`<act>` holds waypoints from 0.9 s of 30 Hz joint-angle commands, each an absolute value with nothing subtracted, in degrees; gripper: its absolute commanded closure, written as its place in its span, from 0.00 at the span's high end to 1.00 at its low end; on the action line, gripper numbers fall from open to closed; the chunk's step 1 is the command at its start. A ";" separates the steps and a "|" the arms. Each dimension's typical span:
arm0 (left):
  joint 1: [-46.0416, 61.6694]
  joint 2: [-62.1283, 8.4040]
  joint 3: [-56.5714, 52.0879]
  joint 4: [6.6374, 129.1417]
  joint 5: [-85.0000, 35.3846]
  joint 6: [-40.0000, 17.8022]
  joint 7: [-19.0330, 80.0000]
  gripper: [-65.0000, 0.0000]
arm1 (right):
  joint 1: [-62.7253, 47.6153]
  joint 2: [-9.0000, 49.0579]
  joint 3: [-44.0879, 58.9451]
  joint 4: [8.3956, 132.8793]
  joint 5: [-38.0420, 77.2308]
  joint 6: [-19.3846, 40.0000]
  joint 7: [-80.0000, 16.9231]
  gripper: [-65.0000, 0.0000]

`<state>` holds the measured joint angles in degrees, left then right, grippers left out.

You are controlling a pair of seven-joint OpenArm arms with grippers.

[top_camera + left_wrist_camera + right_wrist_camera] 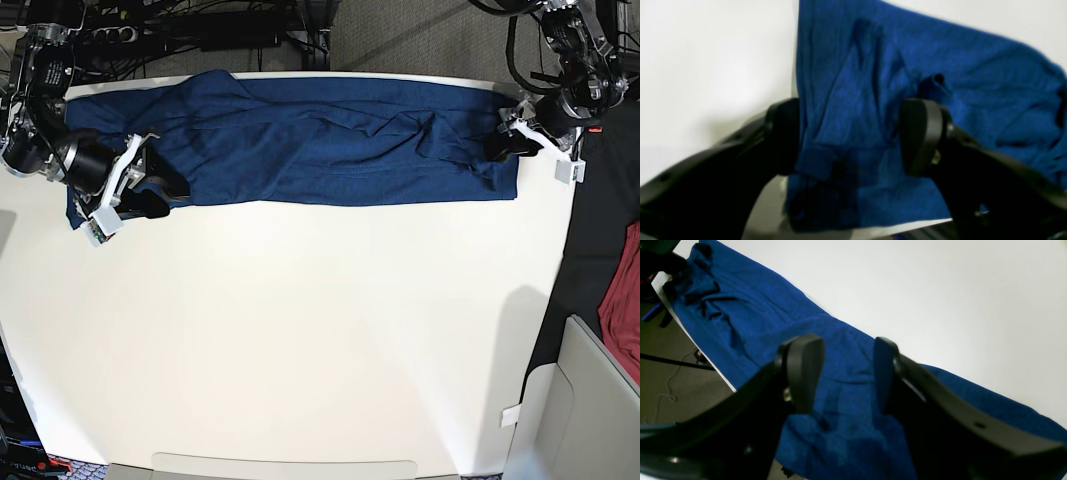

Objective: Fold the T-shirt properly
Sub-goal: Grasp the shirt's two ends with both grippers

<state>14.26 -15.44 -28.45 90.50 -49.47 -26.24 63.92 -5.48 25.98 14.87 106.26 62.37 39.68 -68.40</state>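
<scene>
White tabletop [300,330], wide and mostly bare, fills the base view; dark floor and cables at 12 o'clock beyond the far edge.

T-shirt [330,140] lies along the far edge as a long dark blue band running from 9 to 3 o'clock, already narrowed lengthwise, with a bunched ridge of wrinkles right of centre.

Left gripper [850,136] sits at the 3 o'clock end, jaws wide apart straddling the folded hem; cloth between them but not pinched.

Right gripper [846,373] is at the 10 o'clock end, jaws apart over flat fabric, nothing clamped.

Judgement: arms posted at opposite ends so each can take one end, likely for a crosswise fold.

Red cloth [622,290] lies off the table at 3 o'clock, not involved.
</scene>
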 commanded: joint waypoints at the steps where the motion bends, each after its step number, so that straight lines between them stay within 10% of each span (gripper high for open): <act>1: 14.29 -15.69 -28.35 89.63 -49.01 -25.89 65.10 0.67 | -4.97 26.95 15.43 107.38 63.96 40.00 -67.21 0.40; 15: 14.81 -15.16 -23.43 87.34 -54.37 -25.89 65.10 0.61 | -5.05 26.95 16.13 107.47 65.01 40.00 -67.21 0.40; 22: 14.81 -15.34 -22.99 88.84 -56.92 -25.89 65.63 0.42 | -7.08 27.82 20.62 107.47 65.71 40.00 -67.21 0.40; 27: 14.81 -15.43 -23.60 92.53 -56.57 -25.80 65.63 0.12 | -9.01 28.18 23.25 107.47 65.71 40.00 -67.21 0.40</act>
<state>15.09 -14.70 -23.20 91.35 -55.61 -25.54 65.84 -9.45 27.09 22.63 106.50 64.45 39.68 -68.40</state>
